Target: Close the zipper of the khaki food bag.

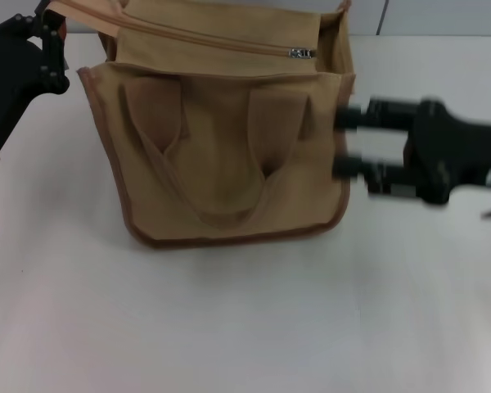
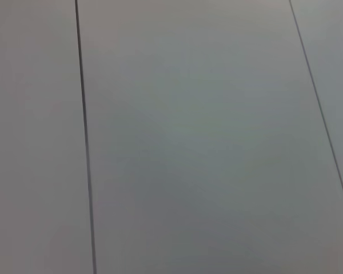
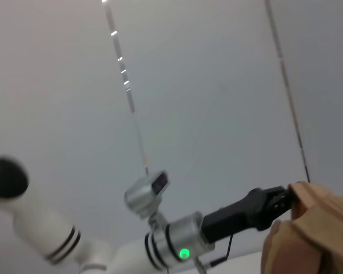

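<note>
The khaki food bag [image 1: 221,155] stands at the middle of the white table, its handles hanging down the front face. Along its top runs the zipper [image 1: 204,37], with the silver slider [image 1: 303,53] near the bag's right end. My left gripper [image 1: 56,37] is at the bag's top left corner and looks shut on the fabric there. The right wrist view shows that same left gripper [image 3: 274,202] meeting the bag's corner [image 3: 314,228]. My right gripper [image 1: 340,141] is open beside the bag's right edge, fingers pointing at it, nothing between them.
The white table [image 1: 245,327] spreads in front of and around the bag. A wall seam [image 1: 385,16] shows behind it. The left wrist view shows only grey panels [image 2: 188,142] with dark seams.
</note>
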Motion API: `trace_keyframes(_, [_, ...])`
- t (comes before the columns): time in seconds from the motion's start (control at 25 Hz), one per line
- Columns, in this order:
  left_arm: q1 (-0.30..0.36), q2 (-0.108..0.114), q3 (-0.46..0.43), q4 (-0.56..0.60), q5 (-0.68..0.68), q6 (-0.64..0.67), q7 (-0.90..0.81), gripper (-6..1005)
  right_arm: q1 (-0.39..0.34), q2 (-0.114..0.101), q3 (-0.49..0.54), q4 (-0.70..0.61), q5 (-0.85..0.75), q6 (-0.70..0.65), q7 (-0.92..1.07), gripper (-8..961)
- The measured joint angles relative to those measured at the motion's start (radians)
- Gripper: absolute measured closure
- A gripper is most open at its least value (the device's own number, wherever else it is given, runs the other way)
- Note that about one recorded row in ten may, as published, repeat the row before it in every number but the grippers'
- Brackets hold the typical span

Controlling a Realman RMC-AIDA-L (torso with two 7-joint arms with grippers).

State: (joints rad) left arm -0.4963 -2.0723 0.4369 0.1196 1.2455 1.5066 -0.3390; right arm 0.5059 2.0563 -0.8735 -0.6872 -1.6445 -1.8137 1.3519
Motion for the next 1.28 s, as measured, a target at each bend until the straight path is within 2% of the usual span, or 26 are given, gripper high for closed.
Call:
trace_keyframes(0.16, [0.008,0.000,0.005,0.000,0.003,0.001,-0.001,984,-0.059,0.019,0.000,0.013,-0.052,-0.012,-0.175,371])
trace_keyframes(0.36, [0.017,0.001,0.008,0.001,0.009,0.005,-0.022,984,-0.082,0.021,0.001,0.085,-0.126,-0.003,-0.298,209])
trace_keyframes(0.48, [0.019,0.001,0.009,0.003,0.009,0.007,-0.049,985,-0.085,0.021,0.009,0.102,-0.189,0.001,-0.317,209])
trace_keyframes(0.72, [0.026,0.004,0.009,0.013,0.008,0.020,-0.111,982,-0.092,0.021,0.010,0.108,-0.199,0.018,-0.326,208])
trace_keyframes(0.76, [0.041,0.006,0.011,0.039,0.010,0.033,-0.197,981,-0.093,0.021,0.008,0.115,-0.199,0.036,-0.332,208])
trace_keyframes(0.84, [0.050,0.006,0.019,0.069,0.016,0.035,-0.260,918,-0.093,0.022,0.005,0.118,-0.200,0.050,-0.335,208])
trace_keyframes(0.96, [0.091,0.010,0.073,0.212,0.063,0.030,-0.531,823,-0.089,0.023,0.001,0.133,-0.200,0.075,-0.341,208])
trace_keyframes(1.0, [0.091,0.010,0.073,0.212,0.063,0.030,-0.531,785,-0.087,0.023,0.001,0.135,-0.200,0.077,-0.342,208])
trace_keyframes(1.2, [0.157,0.038,0.104,0.381,0.163,0.067,-0.858,597,-0.078,0.024,0.001,0.139,-0.201,0.089,-0.344,208])
trace_keyframes(1.28, [0.168,0.044,0.104,0.399,0.179,0.080,-0.895,550,-0.076,0.024,0.001,0.140,-0.201,0.100,-0.344,208])
